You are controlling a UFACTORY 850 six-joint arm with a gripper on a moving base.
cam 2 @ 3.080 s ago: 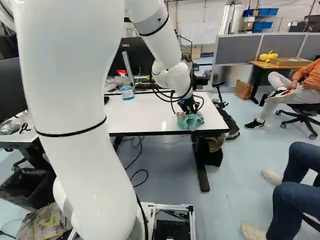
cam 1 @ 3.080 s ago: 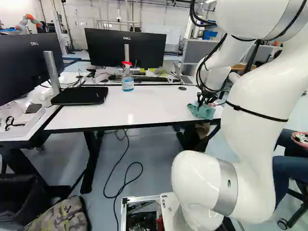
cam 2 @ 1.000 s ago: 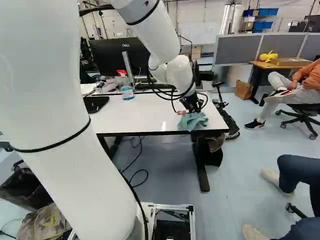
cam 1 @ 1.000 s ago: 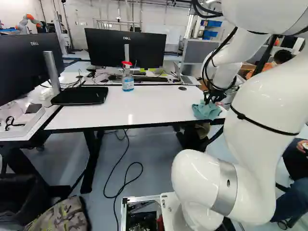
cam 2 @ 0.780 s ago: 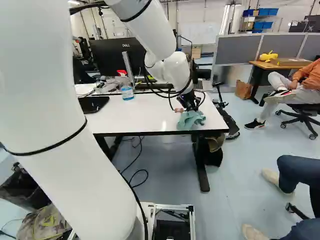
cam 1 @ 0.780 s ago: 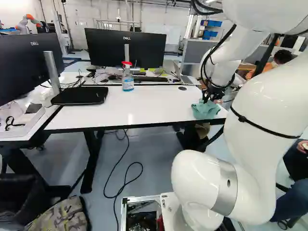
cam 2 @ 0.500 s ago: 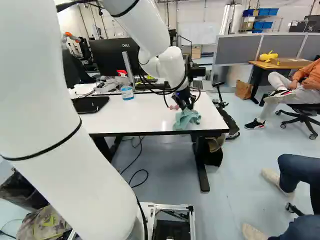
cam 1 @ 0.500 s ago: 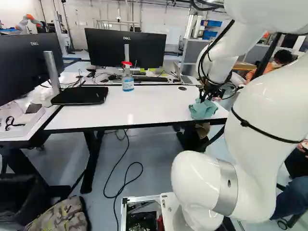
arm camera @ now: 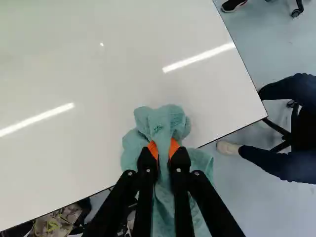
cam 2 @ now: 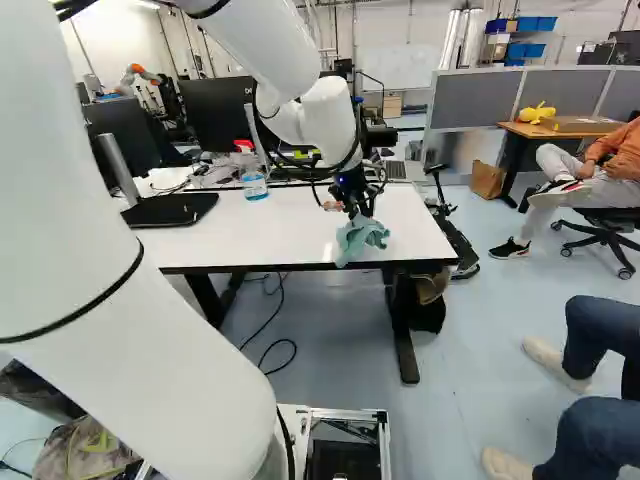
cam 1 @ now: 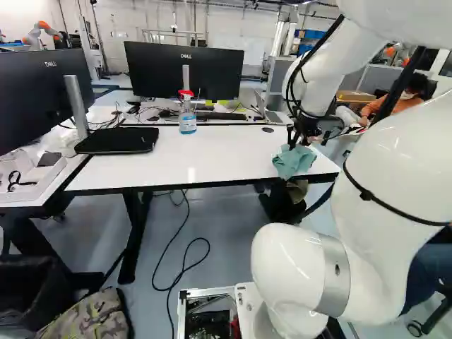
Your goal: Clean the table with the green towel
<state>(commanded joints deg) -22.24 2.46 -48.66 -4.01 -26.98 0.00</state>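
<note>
Green towel (cam 1: 295, 161) is pinched in the jaws, its cloth bunched between the orange pads (arm camera: 152, 149). Laying a clock face on the counter (cam 1: 141, 169), with twelve at its far side in the left base view, puts the towel at about four, by the near edge.

Working from left to right, a long sweep towards ten could bump the flat black laptop by the screen (cam 1: 42, 95). Close to twelve, the spray bottle (cam 1: 187, 121) is tall and narrow; loose cloth or the arm (cam 1: 381, 205) might tip it. A pass towards two might snag on the round black disc (cam 1: 268, 129). At four, the towel's slack tail could fold under or catch on the edge, tugging the bunch out of the jaws. If the cloth is too high it would skim without wiping; too low, and the jaws could scrape the top.

As for what's hard to see, the arm covers the counter's nine o'clock end in the right base view. Glare (arm camera: 37, 118) could mask smears. I can't tell how firmly the cloth presses, or what lies beneath it; its tail runs out of the wrist view.
</note>
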